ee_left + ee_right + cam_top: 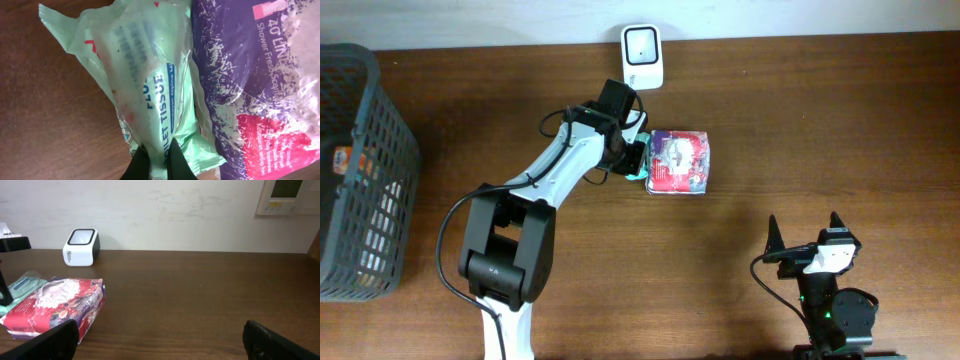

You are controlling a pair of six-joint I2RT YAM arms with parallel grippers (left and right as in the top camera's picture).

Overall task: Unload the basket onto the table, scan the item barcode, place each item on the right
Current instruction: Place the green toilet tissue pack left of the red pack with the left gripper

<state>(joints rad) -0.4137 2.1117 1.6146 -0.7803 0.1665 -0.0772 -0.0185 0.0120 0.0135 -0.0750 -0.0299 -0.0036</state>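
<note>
My left gripper (157, 152) is pressed nearly together, its two dark fingers pinching the crimped end of the green tissue pack (145, 75); the wrist view shows the thin plastic caught between the tips, with blue lettering running along the wrapper away from me. The pack lies on the wooden table (820, 120), close under my left wrist, and its long side touches the purple and red packet (678, 162) that sits just beside it; from above, only slivers of green show past the arm, at the packet's edge nearest my left arm. The white scanner (643, 45) stands at the far edge of the table against the wall, near both packs but apart from them; its dark window faces upward. My right gripper (804, 228) is spread wide and holds nothing; it sits well apart from the packs, at the near side of the table, and its camera looks across the bare wood toward the packet and the scanner. A dark mesh basket (360, 170) stands at the table's left end, with some things inside that I cannot make out.
</note>
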